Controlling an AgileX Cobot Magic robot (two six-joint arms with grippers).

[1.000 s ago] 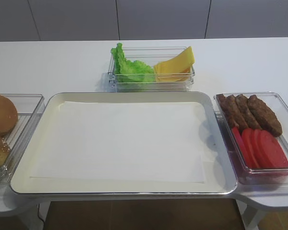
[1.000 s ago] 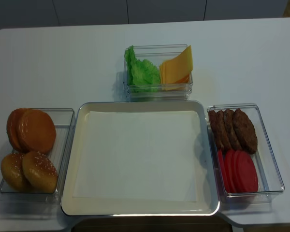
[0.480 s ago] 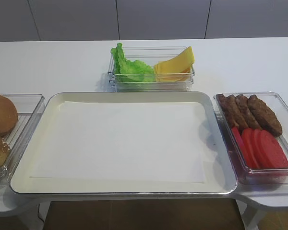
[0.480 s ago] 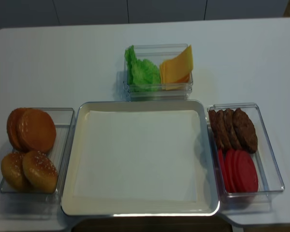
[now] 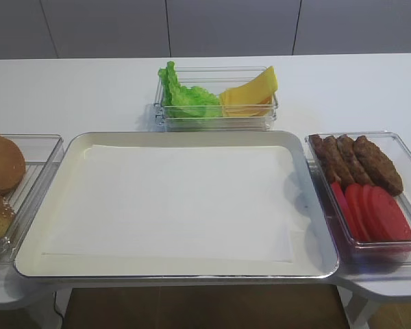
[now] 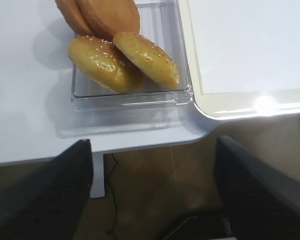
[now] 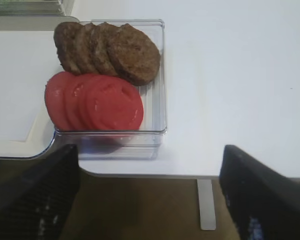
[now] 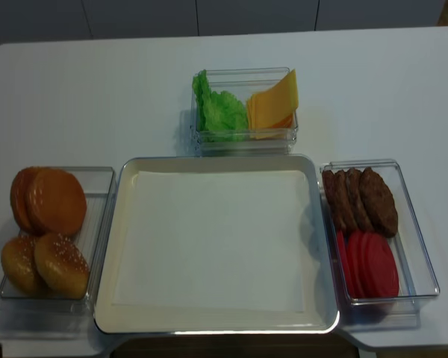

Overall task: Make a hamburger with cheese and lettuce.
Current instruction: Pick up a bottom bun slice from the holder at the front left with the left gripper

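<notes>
Step in hand, best guess: fetch bun base for hamburger. Nothing on tray (image 8: 209,328) or its parchment (image 8: 216,239) yet.

Left gripper (image 6: 152,150) released, fingers wide, nothing between, hovering off near end of bun bin (image 8: 104,179), left of tray. Right gripper (image 7: 150,155) also released and empty, right of tray.

To do it well:
- Go for plain bun halves (image 8: 56,201), far end of bin, not sesame tops (image 8: 60,262).
- Drop in clear of bin walls, pinch across the edge, lift straight.
- Set down mid-tray.

Counts:
- plain bun halves: 2
- sesame tops: 2
- patties (image 8: 362,200), right of tray: 4
- tomato slices (image 8: 369,265), right of tray: at least 3
- cheese (image 8: 272,104), behind tray: fanned stack, count unclear
- lettuce (image 8: 220,112), behind tray: one bunch
</notes>
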